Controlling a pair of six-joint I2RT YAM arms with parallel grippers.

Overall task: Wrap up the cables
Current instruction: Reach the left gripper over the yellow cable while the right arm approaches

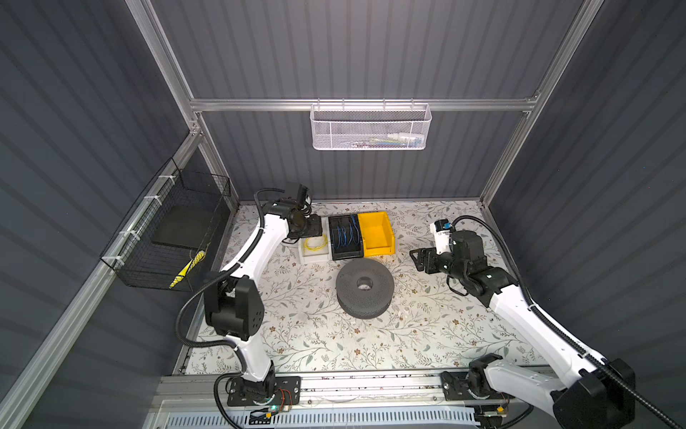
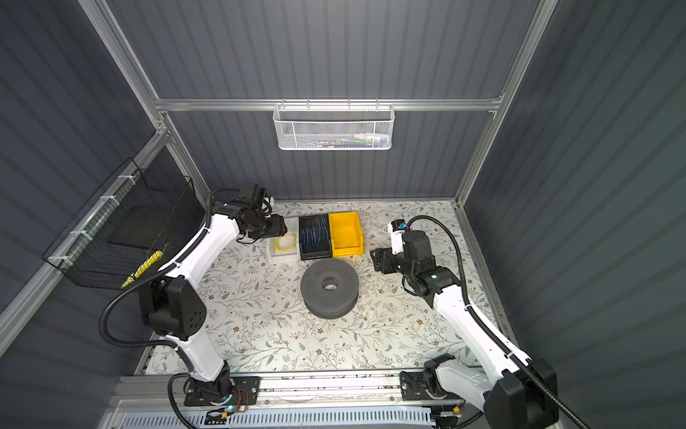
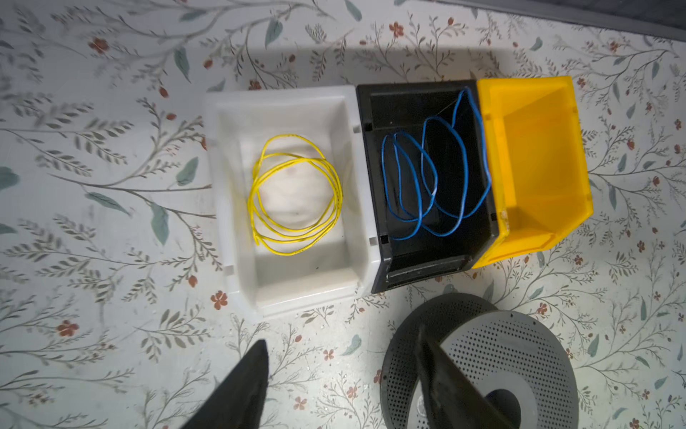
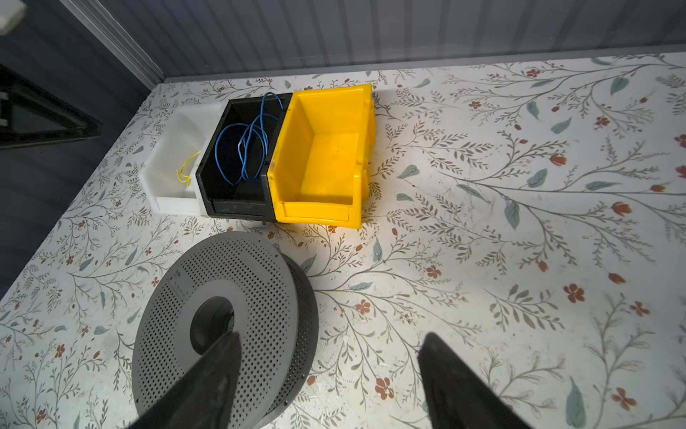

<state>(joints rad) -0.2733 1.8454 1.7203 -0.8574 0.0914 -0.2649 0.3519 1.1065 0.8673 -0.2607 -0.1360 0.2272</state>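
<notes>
The cables are one thin yellow wire, lying loosely coiled in a white bin at the back of the table, seen in both top views; only an end of the wire shows in the right wrist view. A grey perforated spool lies flat at mid-table. My left gripper hovers by the white bin's far left side, open and empty. My right gripper hangs right of the spool, open and empty.
A black bin holding blue wires and an empty yellow bin stand right of the white bin. A white mesh basket hangs on the back rail. A black wire basket hangs on the left wall.
</notes>
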